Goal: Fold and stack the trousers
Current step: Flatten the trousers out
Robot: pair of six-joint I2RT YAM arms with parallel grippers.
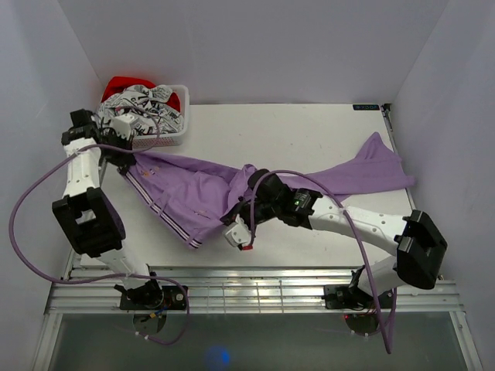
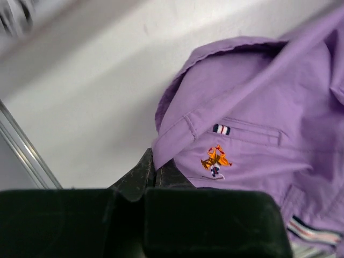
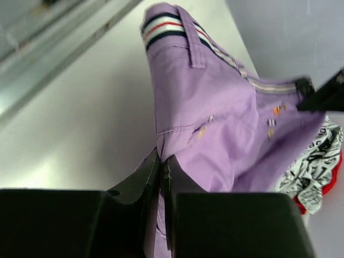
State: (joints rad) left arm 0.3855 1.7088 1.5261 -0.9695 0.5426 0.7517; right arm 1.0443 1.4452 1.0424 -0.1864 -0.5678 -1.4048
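Observation:
The lilac trousers [image 1: 201, 193] lie across the white table [image 1: 309, 139], waistband end at the left, legs trailing to the right [image 1: 371, 170]. My left gripper [image 1: 128, 160] is shut on the trousers' upper-left waist corner, beside the basket. In the left wrist view its fingers [image 2: 141, 174] pinch the cloth edge near a small orange logo [image 2: 216, 158]. My right gripper [image 1: 222, 221] is shut on a raised fold at the trousers' middle. In the right wrist view the trousers [image 3: 215, 107] hang from its closed fingertips [image 3: 171, 173], with the striped waistband [image 3: 166, 24] above.
A white basket [image 1: 158, 124] of black-and-white and red clothes stands at the table's back left, close to the left arm. The table's metal rail [image 1: 255, 290] runs along the near edge. Walls close in on both sides.

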